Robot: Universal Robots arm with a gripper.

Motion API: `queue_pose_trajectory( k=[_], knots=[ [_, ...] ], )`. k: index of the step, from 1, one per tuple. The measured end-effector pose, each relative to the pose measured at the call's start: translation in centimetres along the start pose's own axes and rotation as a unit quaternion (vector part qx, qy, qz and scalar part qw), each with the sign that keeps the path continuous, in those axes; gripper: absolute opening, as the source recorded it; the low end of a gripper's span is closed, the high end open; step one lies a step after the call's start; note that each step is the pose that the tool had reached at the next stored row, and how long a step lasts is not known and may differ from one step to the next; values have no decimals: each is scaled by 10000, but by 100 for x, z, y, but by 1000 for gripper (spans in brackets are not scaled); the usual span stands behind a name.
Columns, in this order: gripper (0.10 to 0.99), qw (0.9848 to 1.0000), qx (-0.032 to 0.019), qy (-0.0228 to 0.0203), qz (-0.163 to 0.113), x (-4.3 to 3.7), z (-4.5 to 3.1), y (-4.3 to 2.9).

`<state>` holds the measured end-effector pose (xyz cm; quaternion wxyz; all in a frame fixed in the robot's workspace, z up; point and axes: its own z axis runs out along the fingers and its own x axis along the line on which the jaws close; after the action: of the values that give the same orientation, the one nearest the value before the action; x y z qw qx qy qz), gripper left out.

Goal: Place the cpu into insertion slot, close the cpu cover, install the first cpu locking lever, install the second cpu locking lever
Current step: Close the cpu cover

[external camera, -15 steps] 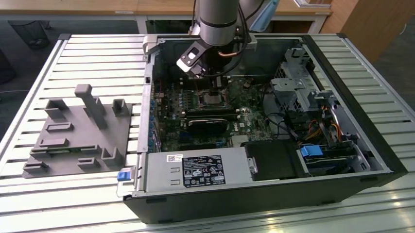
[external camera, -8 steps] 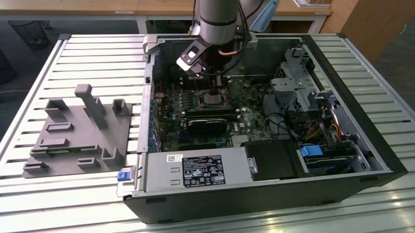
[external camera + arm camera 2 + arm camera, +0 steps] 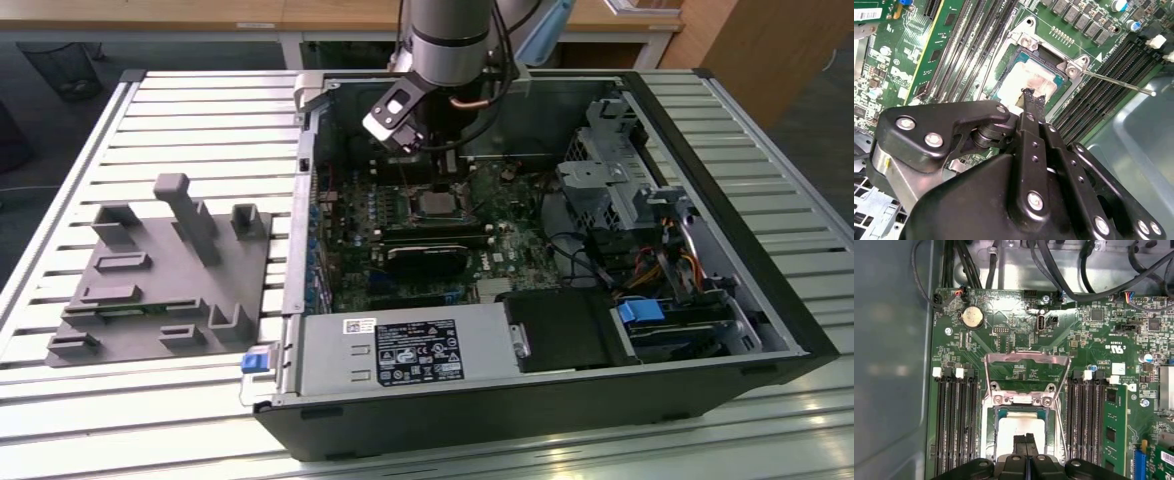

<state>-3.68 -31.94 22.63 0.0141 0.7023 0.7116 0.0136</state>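
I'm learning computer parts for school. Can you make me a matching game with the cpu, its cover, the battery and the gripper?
Things:
1 cpu
2 cpu cover
3 battery
4 gripper

States:
A swung open
B fingers shut
C round and silvery
D lying in the insertion slot

Pairs: 1-D, 2-A, 3-C, 4-B

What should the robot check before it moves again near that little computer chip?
1. cpu lying in the insertion slot: ok.
2. cpu cover closed: not ok, it stands flipped open.
3. Locking lever latched: not ok, its rod sticks out free.
4. Gripper empty: ok, jaws shut on nothing, right over the cpu.
5. Jaws touching the cpu: cannot tell.
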Motion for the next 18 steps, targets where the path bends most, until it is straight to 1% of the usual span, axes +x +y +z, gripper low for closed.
queue_pose_trajectory(
  k=[4,5,6,13,15,18],
  knots=[
    [106,10000,2,6,0,0,-68,2],
    [106,10000,2,7,0,-1,-75,3],
    [106,10000,2,13,0,-2,-74,3],
    [106,10000,3,11,1,-40,-84,2],
    [106,10000,2,13,1,-40,-126,4],
    [106,10000,3,12,1,-41,-236,8]
  ],
)
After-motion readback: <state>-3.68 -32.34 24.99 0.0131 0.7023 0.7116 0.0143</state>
